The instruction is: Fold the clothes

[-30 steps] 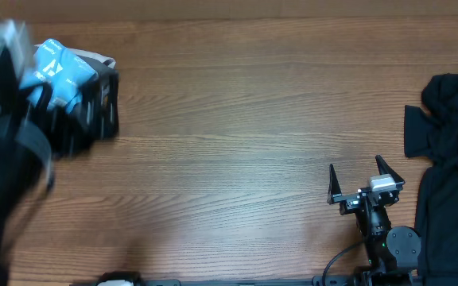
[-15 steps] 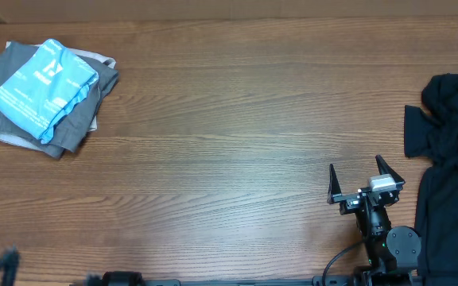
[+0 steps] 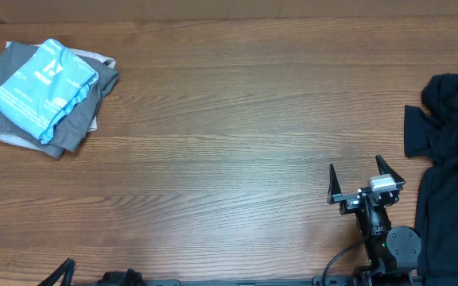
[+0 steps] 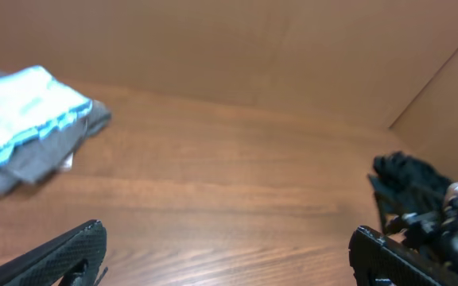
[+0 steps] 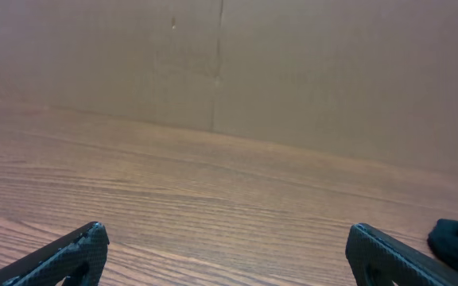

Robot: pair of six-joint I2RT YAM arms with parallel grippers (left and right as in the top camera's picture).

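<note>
The clothes, a light blue T-shirt [image 3: 44, 89], lie folded into a small rectangle on top of a folded grey garment [image 3: 76, 131] at the table's far left. The left wrist view shows the same T-shirt [image 4: 18, 115] well ahead and to the left. My left gripper [image 4: 227, 232] is open and empty over bare wood at the near left edge, far from the stack. Near the front right, my right gripper [image 3: 355, 163] stands open, holding nothing, its jaws wide in the right wrist view [image 5: 227, 230].
A heap of black clothes [image 3: 452, 159] lies along the right edge of the table, close beside the right arm. It also shows as a dark lump in the left wrist view [image 4: 412, 179]. A brown cardboard wall [image 5: 229, 71] backs the table.
The left arm, a blur over the folded stack a second ago, has pulled back to the near left edge. The stack now lies uncovered. The right arm has not moved.
</note>
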